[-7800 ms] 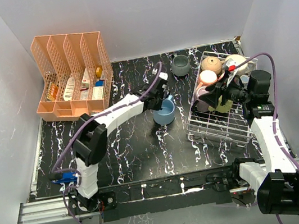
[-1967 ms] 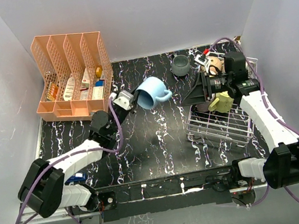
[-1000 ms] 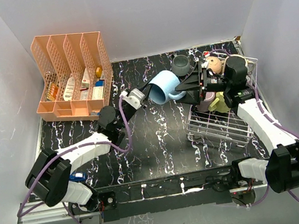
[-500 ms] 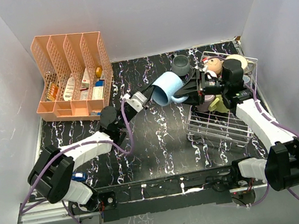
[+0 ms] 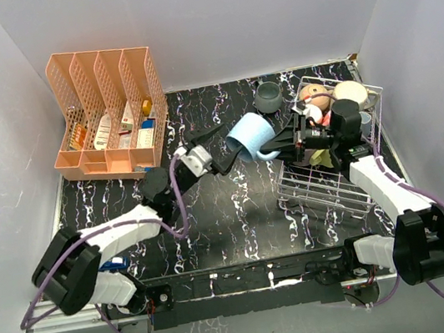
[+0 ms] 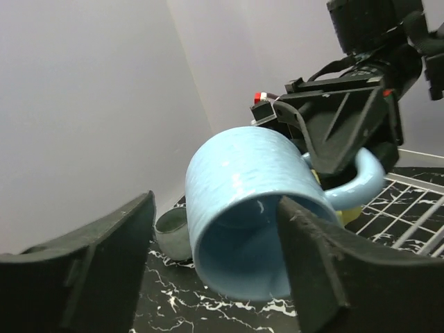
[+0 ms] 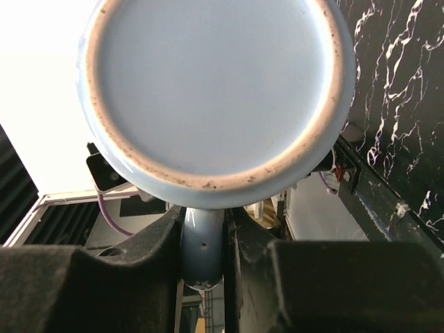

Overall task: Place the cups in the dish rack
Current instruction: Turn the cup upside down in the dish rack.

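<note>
Mug of light blue glazed ceramic (image 5: 249, 135) hangs on its side in the air above black white-veined bench (image 5: 213, 218), just left of silver-white wire dish rack (image 5: 327, 188). Mouth faces the left arm, base faces the right arm. Right jaws pinch the mug's loop handle from both sides. Left jaws spread, one finger at the mug's open mouth, the other outside past its rim; contact there not clear. Small grey ceramic mug (image 5: 268, 96) upright on bench beyond. Tan rounded mug (image 5: 312, 93) and cream mug (image 5: 351, 91) sit at the rack's far end. Peach plastic slotted organizer (image 5: 107, 108) far left, well apart.
</note>
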`<state>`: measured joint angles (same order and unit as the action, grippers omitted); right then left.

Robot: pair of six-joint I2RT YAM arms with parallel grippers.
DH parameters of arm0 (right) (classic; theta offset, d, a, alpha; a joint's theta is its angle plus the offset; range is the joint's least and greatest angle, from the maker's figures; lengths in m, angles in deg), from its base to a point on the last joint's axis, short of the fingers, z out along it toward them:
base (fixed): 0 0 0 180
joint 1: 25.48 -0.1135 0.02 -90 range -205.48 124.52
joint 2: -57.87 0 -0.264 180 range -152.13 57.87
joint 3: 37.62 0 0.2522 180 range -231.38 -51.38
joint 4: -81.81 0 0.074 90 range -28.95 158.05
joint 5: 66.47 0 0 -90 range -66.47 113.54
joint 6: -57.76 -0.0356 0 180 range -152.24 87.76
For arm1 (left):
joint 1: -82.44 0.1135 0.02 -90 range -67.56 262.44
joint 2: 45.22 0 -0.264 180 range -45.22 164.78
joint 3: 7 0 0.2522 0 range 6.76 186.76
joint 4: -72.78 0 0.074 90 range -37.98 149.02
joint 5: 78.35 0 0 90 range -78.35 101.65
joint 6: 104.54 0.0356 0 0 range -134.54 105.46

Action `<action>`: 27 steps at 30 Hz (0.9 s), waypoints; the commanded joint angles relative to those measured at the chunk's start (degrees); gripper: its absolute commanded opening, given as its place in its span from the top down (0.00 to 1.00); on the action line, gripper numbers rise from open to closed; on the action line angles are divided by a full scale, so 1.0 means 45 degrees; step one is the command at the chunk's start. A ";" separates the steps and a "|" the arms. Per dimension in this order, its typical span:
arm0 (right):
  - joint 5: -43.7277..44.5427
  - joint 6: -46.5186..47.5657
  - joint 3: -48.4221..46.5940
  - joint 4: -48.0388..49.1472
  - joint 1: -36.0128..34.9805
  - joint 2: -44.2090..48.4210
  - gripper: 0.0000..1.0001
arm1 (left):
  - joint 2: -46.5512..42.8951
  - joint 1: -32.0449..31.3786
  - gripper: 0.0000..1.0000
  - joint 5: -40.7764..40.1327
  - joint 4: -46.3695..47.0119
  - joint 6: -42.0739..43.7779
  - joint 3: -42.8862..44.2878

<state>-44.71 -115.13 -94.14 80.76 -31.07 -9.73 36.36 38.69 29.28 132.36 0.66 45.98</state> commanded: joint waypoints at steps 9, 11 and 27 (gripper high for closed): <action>-0.0160 0.3107 -0.0407 0.2026 0.1193 0.1229 0.92 | -0.6116 -0.0036 0.22 -0.0875 -0.8386 -0.4965 -0.0846; -0.0247 0.6910 -0.1564 -0.0492 0.1500 0.1323 0.92 | -0.6269 0.0037 0.21 -0.1018 -1.1652 -0.5435 0.0494; 0.0726 1.6663 -0.4721 -0.7784 0.3809 0.2052 0.92 | -0.4215 0.4541 0.14 0.0442 -1.8027 -0.5323 0.3018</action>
<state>-43.10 -56.73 -107.48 52.63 -15.00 -2.45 19.73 58.95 31.33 52.26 -25.21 64.78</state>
